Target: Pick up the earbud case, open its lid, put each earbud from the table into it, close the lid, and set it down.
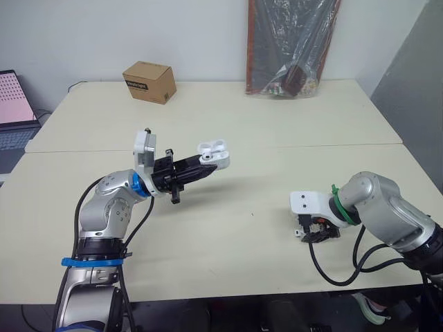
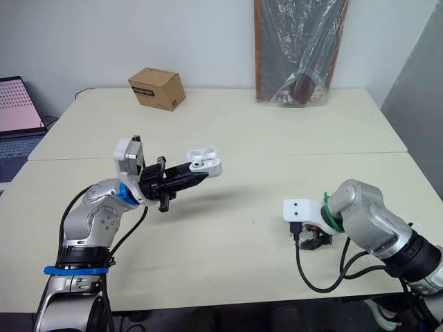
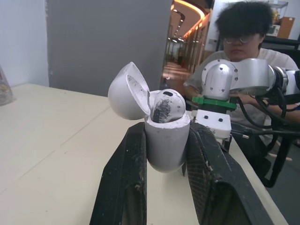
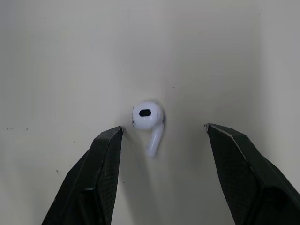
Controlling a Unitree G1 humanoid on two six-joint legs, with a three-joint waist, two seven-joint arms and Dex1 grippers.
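Two grippers are at work over the pale table [image 1: 242, 228]. We see the left gripper [image 1: 206, 168] raised above the middle of the surface, a little toward its left edge, with its black fingers [image 3: 126, 178] clamped on the lower body of the white earbud case [image 3: 166, 145]. The case sits upright between them, clear of the surface. Its lid [image 3: 125, 91] is swung back on the hinge, and one earbud in the case [image 3: 165, 105] shows its rounded head above the rim.

Near the front edge, toward the right side, the right gripper [image 4: 164, 127] points down at the surface with its fingers spread apart. We find the loose earbud [image 4: 146, 116] lying on the table between the two fingertips, nearer one than the other and touching neither.

A cardboard box [image 1: 149, 81] stands near the far left corner. At the far edge, toward the right, a plastic-wrapped board [image 1: 291, 41] leans against the wall. A laptop [image 1: 15, 104] sits beyond the left edge. In the left wrist view we also see a person [image 3: 241, 21] seated past the table, behind the right arm.
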